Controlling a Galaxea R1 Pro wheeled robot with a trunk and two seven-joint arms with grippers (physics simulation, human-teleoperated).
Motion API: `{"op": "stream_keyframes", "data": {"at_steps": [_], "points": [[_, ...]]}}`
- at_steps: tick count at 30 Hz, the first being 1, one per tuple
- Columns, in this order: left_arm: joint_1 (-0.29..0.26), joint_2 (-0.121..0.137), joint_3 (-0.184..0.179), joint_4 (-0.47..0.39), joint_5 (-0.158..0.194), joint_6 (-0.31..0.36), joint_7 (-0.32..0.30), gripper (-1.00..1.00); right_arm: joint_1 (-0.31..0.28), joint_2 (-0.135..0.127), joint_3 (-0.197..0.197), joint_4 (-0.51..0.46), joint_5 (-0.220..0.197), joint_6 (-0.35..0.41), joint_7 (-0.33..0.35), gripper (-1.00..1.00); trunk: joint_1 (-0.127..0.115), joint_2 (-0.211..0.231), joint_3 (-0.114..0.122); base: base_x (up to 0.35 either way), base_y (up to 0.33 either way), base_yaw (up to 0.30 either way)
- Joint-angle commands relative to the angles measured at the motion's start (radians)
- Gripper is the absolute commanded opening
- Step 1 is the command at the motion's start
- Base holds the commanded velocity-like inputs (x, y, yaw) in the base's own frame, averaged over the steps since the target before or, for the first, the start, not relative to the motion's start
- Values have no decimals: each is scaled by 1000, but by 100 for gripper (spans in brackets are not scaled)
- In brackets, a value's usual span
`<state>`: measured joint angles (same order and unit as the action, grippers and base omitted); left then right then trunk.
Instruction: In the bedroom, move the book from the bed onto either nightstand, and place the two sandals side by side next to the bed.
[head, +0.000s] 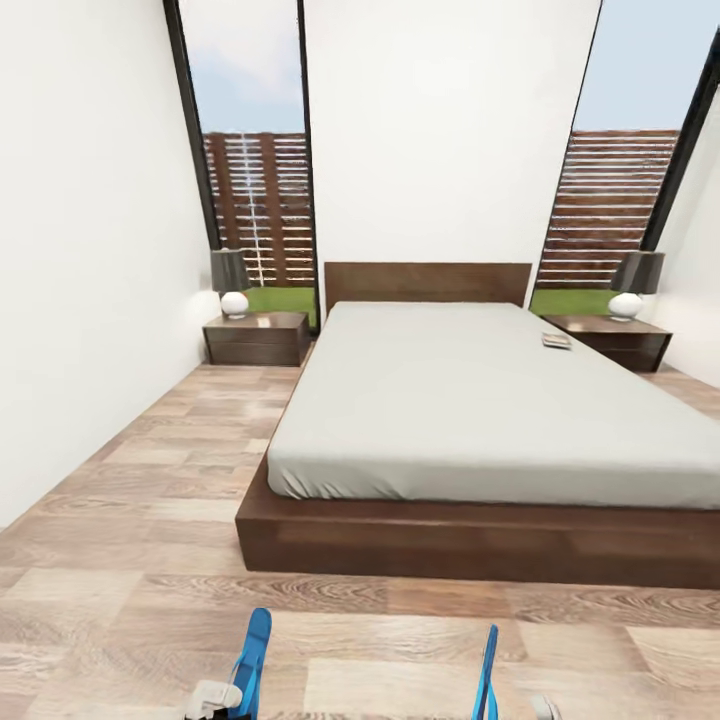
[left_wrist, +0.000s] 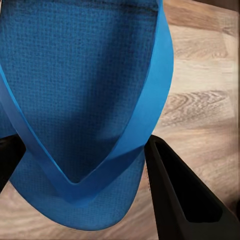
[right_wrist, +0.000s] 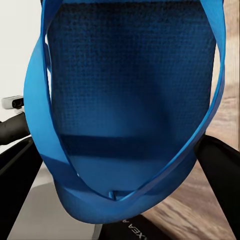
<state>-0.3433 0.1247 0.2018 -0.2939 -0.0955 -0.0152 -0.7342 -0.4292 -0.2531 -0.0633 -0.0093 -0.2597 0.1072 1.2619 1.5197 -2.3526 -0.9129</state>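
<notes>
Sandals fill both my pincers: my left pincer (left_wrist: 80, 165) is clamped on one blue sandal (left_wrist: 75, 100), whose woven sole and smooth strap meet in a V between the black fingers (left_wrist: 185, 195), and my right pincer (right_wrist: 115, 175) grips the other sandal (right_wrist: 130, 90) the same way. From my head, both are thin blue edges cut off at the frame's bottom. Far beyond the pincers, a small, hard-to-read book (head: 556, 341) lies on the pale mattress of the bed (head: 480, 540), near the right nightstand (head: 610, 335).

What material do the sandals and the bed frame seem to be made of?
Sandals: probably foam or rubber, matte, with a fine dimpled footbed texture and thin smooth straps. Bed frame: apparently dark brown wood, satin finish, with faint grain.
</notes>
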Motion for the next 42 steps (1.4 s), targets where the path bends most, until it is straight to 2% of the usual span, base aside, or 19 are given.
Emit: {"op": "stream_keyframes", "data": {"at_steps": [1, 13, 26, 42], "points": [[0, 0, 8, -1, -12, -3, -7, -100, -1, 0, -7, 0, 2, 11, 4, -100, 0, 0, -2, 0, 0, -251], [0, 0, 8, -1, -12, -3, -7, -100, 0, 0, -6, 0, 2, 11, 4, -100, 0, 0, -11, 0, 0, -246], [0, 0, 8, -1, -12, -2, -13, -100, 0, 0, -7, 0, 2, 11, 3, -100, 0, 0, -27, 0, 0, -161], [0, 0, 8, 1, -12, -2, -12, -100, 0, 0, -6, 0, 2, 11, 4, -100, 0, 0, -29, 0, 0, -276]]}}
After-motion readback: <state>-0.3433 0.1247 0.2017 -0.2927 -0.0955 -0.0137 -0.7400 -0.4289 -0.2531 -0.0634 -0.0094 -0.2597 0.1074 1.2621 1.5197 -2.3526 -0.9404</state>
